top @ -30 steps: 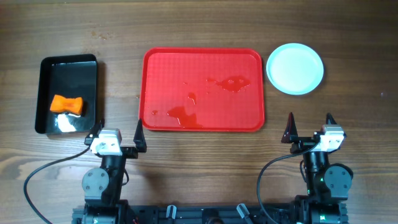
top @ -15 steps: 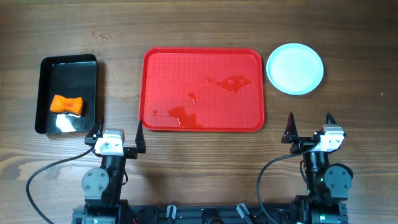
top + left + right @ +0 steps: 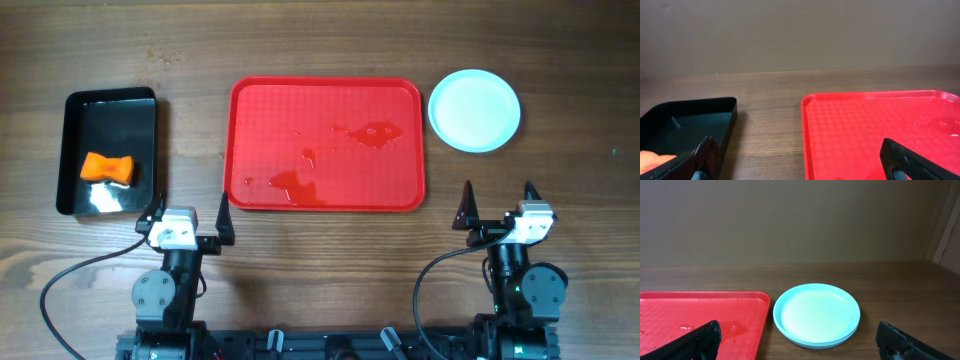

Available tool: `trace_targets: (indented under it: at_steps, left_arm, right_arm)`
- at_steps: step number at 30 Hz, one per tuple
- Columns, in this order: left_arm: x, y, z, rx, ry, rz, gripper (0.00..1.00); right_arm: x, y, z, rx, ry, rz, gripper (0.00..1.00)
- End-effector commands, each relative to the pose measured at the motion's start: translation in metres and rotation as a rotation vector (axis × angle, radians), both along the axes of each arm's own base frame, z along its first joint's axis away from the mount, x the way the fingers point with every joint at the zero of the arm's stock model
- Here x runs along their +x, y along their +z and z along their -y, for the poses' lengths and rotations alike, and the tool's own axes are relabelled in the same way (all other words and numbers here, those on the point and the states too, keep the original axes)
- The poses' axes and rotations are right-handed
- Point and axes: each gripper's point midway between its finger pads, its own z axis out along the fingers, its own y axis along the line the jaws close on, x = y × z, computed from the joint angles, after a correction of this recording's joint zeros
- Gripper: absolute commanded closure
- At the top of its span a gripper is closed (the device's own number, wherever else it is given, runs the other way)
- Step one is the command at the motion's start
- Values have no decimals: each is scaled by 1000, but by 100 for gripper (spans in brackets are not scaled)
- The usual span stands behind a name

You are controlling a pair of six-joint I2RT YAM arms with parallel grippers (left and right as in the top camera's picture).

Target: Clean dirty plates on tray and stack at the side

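The red tray (image 3: 250, 100) lies at the table's middle with wet patches on it and no plates; it also shows in the left wrist view (image 3: 840, 125) and the right wrist view (image 3: 670, 310). The pale-blue plates (image 3: 474, 110) sit stacked on the wood right of the tray, and the top one looks clean in the right wrist view (image 3: 816, 313). My left gripper (image 3: 190, 212) is open and empty near the tray's front left corner. My right gripper (image 3: 497, 203) is open and empty in front of the stack.
A black bin (image 3: 110, 150) at the left holds an orange sponge (image 3: 107, 168) and some water; the bin also shows in the left wrist view (image 3: 685, 125). Both arms' bases and cables sit at the front edge.
Nothing has moved.
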Motion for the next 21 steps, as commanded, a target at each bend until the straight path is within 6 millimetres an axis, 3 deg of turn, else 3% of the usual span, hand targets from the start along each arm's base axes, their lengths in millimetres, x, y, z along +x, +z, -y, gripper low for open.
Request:
trace_targets:
  at_steps: [1, 21]
  left_arm:
    - [0, -1, -5, -42, 28, 2, 0]
    - [0, 0, -5, -54, 28, 5, 0]
  right_arm:
    - [0, -1, 1, 14, -6, 8, 0]
    - [0, -1, 1, 14, -6, 8, 0]
